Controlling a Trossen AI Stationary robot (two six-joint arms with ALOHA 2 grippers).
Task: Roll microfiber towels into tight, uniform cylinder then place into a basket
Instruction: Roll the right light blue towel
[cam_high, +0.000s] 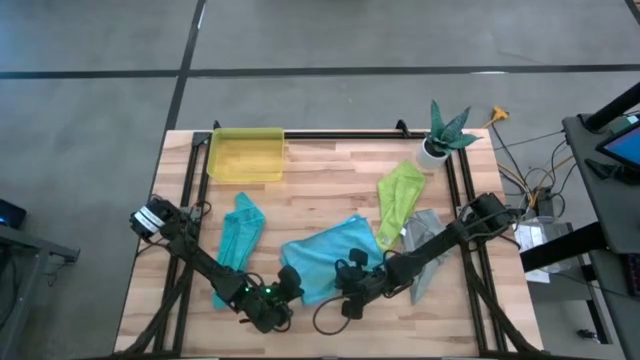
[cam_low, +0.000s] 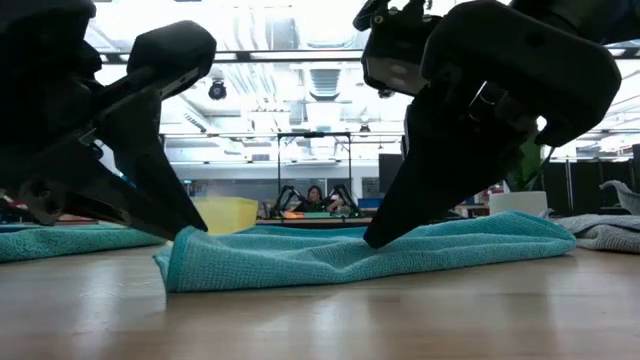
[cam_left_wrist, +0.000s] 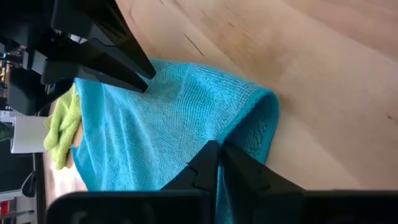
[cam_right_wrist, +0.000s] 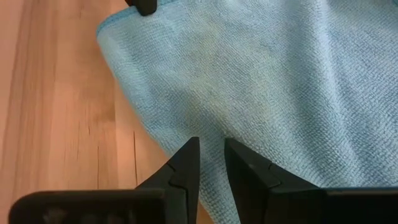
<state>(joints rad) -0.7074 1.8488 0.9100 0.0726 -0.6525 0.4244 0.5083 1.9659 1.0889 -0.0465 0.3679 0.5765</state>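
A pale wooden surface (cam_high: 330, 190) is seen from above, with a yellow basket (cam_high: 245, 155) at its far left. A light blue towel (cam_high: 325, 255) lies near the front edge, loosely folded, limp and light, likely to slide on the wood. The left gripper (cam_left_wrist: 219, 149) is pressed onto the towel's left edge, fingers nearly together, apparently pinching it. The right gripper (cam_right_wrist: 211, 149) rests on the near edge, fingers slightly apart. Hold is best taken at hem and corners. Teal (cam_high: 240, 235), lime green (cam_high: 398, 200) and grey (cam_high: 425, 235) towels lie apart.
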